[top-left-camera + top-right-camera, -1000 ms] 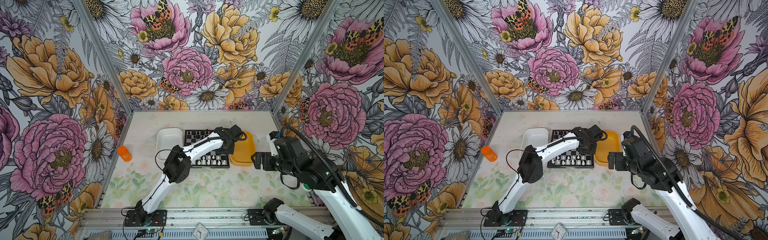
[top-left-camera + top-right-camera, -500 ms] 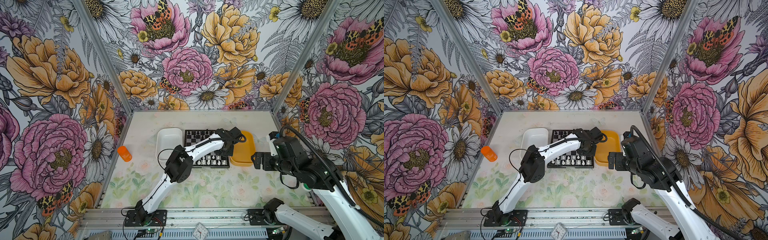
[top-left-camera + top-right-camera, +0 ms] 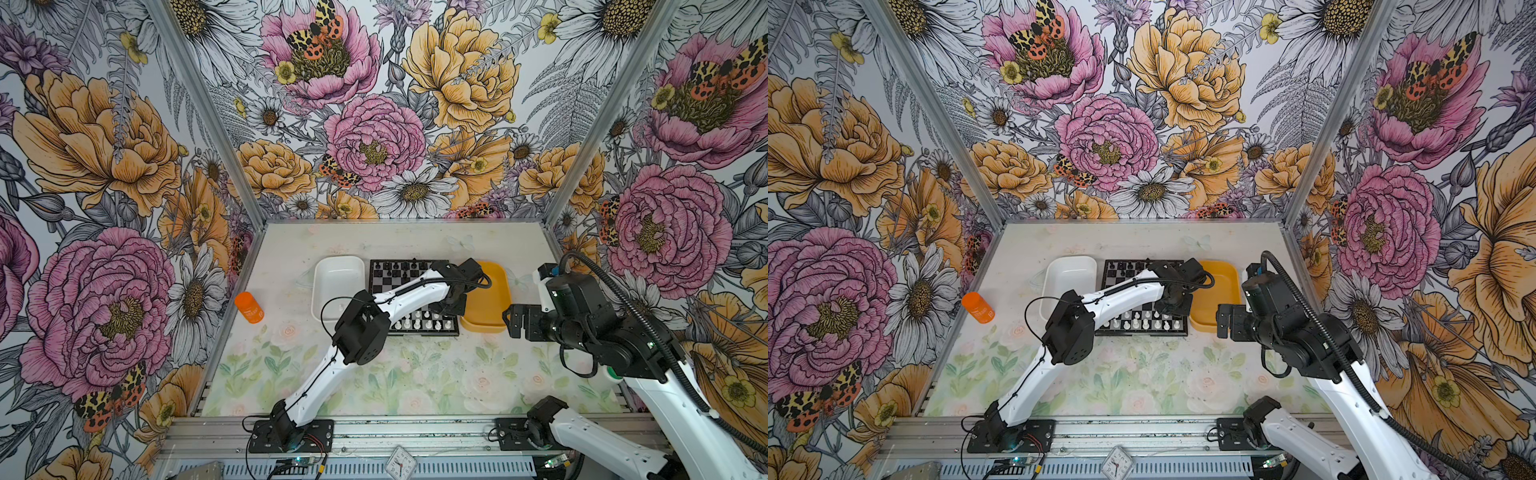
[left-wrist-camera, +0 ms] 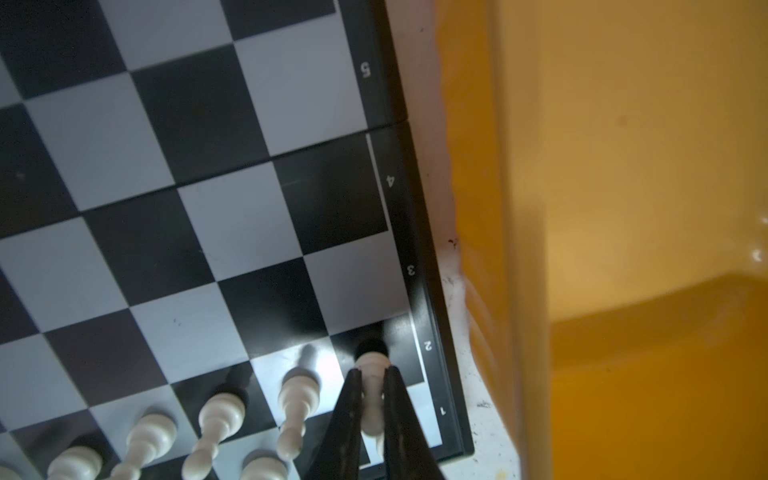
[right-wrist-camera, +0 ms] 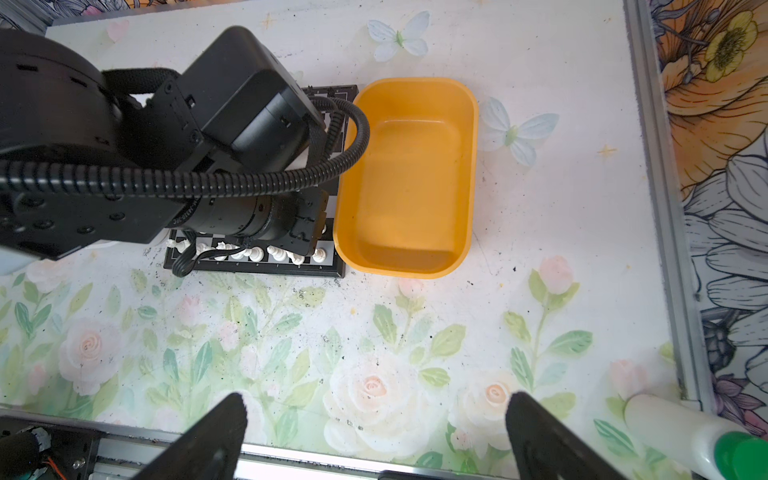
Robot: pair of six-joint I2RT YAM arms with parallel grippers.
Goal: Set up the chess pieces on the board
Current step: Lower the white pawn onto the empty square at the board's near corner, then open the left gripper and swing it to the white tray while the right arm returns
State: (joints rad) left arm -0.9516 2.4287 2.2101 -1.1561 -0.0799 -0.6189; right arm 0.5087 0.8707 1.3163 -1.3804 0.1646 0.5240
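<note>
left gripper (image 4: 371,409), pinched on a white pawn (image 4: 372,365), has eased slightly lower over the last pawn-row square of the board (image 4: 232,232); letting go likely completes that row.

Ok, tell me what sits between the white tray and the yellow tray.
The board, with chess pieces on it and the left arm reaching over it; both top views show this.

This is a lab-style robot test booth: a left arm (image 3: 316,386) and a right arm (image 3: 681,419) bolted to a metal rail (image 3: 415,430) face a flower-printed worktop (image 3: 415,374), enclosed by flowered wallpaper panels (image 3: 374,124) on aluminium posts (image 3: 203,104).
</note>
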